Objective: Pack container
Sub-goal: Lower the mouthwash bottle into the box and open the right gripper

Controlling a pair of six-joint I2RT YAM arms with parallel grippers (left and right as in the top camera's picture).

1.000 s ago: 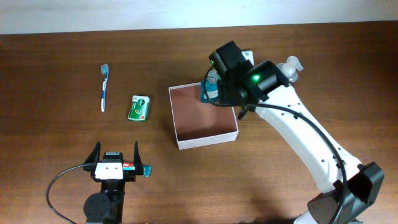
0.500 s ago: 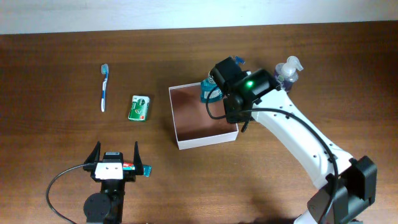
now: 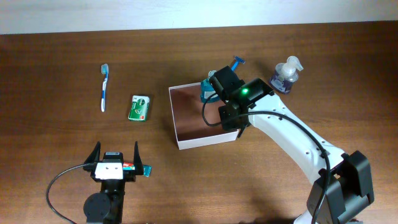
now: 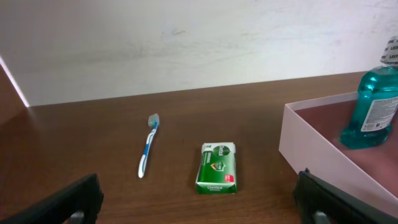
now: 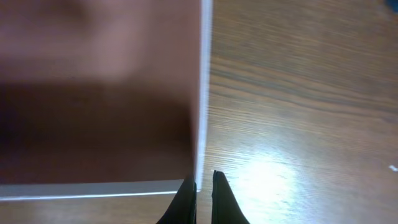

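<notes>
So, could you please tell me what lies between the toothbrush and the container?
The small green packet lies flat between the toothbrush and the container, clearest in the overhead view.

Overhead we're looking straight down on the whole bench; left wrist's peering low across it, right wrist's hovering close over the container wall all three are sharing.

A dark brown wooden table stands against a plain white wall, light glinting off its polished grain.
</notes>
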